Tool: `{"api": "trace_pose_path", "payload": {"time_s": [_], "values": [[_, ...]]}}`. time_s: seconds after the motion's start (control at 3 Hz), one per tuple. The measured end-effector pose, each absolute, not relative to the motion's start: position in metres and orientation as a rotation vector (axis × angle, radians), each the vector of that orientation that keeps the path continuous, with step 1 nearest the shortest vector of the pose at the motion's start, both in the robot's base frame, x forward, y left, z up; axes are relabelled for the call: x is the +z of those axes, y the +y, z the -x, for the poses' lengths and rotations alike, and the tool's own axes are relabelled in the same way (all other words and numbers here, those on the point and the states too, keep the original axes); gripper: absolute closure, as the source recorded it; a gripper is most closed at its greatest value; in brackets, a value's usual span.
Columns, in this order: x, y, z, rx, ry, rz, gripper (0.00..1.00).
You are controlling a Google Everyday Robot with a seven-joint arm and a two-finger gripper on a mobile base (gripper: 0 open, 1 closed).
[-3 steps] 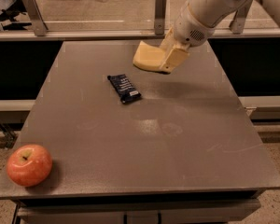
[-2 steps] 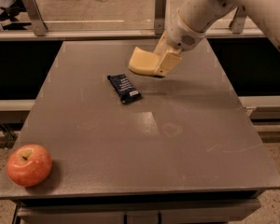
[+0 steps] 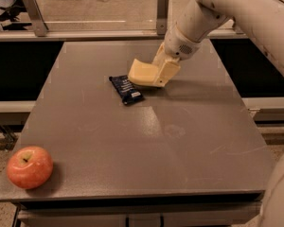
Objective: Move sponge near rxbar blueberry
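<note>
one sponge (image 3: 141,73), pale yellow, is tilted at the gripper (image 3: 157,74), whose fingers are letting go of its right end, just beside the rxbar blueberry (image 3: 126,89) on the far half of the bench (image 3: 189,164). whether it touches the surface i cannot tell. released at this tilt, it could flop onto the bar; a low sweep could shove the bar away. an apple (image 3: 30,167) lies well apart at the near left corner.

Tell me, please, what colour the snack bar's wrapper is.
Dark navy bar, white lettering, camera view; beside it the end effector is letting go of the sponge.
</note>
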State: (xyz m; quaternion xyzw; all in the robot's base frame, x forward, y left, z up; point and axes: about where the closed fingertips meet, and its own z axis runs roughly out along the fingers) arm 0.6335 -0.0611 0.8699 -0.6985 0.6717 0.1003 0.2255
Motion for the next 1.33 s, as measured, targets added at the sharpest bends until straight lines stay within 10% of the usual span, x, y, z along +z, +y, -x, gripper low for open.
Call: {"api": "trace_pose_path", "payload": {"time_s": [0.33,1.33], "values": [[0.868,-0.060,-0.634,0.279,1.852,1.928,0.05],[0.875,-0.085,-0.637,0.237,1.876,1.928,0.00]]}}
